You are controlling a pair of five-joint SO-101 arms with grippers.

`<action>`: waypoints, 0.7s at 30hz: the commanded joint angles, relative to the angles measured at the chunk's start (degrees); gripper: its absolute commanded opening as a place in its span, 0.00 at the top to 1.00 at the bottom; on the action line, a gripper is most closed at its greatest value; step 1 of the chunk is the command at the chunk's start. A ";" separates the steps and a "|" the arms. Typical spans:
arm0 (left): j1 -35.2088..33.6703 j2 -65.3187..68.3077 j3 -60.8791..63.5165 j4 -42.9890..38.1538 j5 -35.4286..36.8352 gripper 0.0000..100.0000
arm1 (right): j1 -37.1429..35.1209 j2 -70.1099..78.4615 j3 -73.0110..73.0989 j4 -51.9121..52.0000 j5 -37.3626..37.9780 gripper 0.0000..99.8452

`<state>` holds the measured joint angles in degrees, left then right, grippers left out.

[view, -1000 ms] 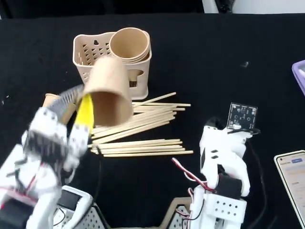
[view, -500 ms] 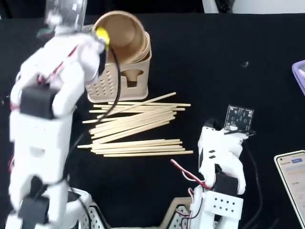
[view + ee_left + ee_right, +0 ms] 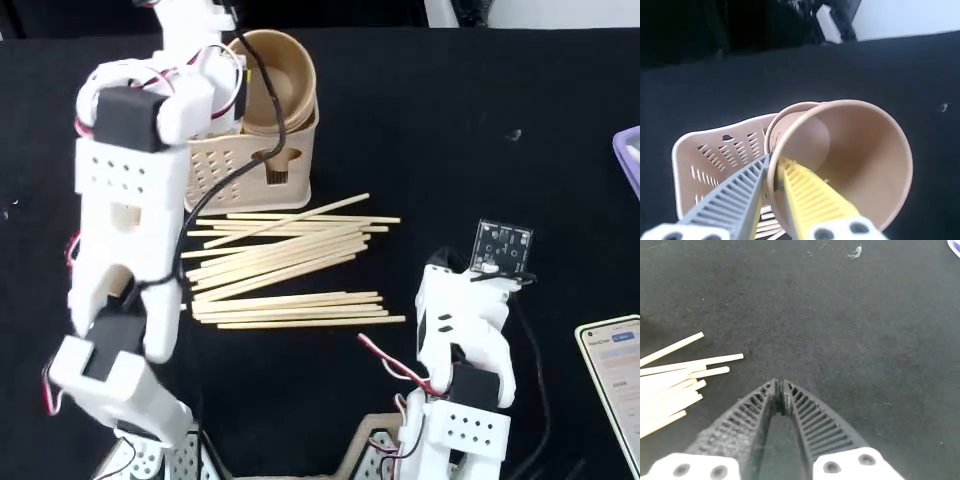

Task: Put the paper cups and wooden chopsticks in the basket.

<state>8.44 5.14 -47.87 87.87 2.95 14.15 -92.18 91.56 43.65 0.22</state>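
Observation:
A tan paper cup (image 3: 855, 150) is tilted over the beige basket (image 3: 715, 160), and my left gripper (image 3: 772, 172) is shut on its rim, grey finger outside and yellow finger inside. Behind it the rim of another cup (image 3: 790, 107) stands in the basket. From above, my left arm (image 3: 150, 130) reaches over the basket (image 3: 250, 160), where the nested cups (image 3: 280, 75) sit. Several wooden chopsticks (image 3: 290, 265) lie loose on the black table in front of the basket. My right gripper (image 3: 780, 397) is shut and empty, low over the cloth beside the chopstick ends (image 3: 685, 370).
My right arm (image 3: 465, 320) stands at the front, right of the chopsticks. A phone (image 3: 612, 375) lies at the right edge, with a purple object (image 3: 630, 155) farther back. Bare black cloth stretches behind and to the right of the basket.
My left arm has swung up from the front left and carried the cup over to the basket. The right arm has stayed put.

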 commanded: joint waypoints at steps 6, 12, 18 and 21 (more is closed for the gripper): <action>-0.31 7.74 -4.79 0.35 0.70 0.97 | 0.88 -0.40 0.04 -0.97 0.00 0.99; -0.57 7.74 -8.31 0.79 0.79 0.84 | 0.88 -0.40 0.13 -0.97 0.00 0.99; -0.84 7.74 -16.13 3.60 0.79 0.76 | 0.88 -0.40 0.13 -0.88 0.00 0.99; -0.84 7.74 -20.35 4.57 0.79 0.76 | 0.88 -0.40 0.22 -0.88 0.00 0.99</action>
<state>8.35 13.67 -61.14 91.38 3.12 14.15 -92.18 92.00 43.65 0.22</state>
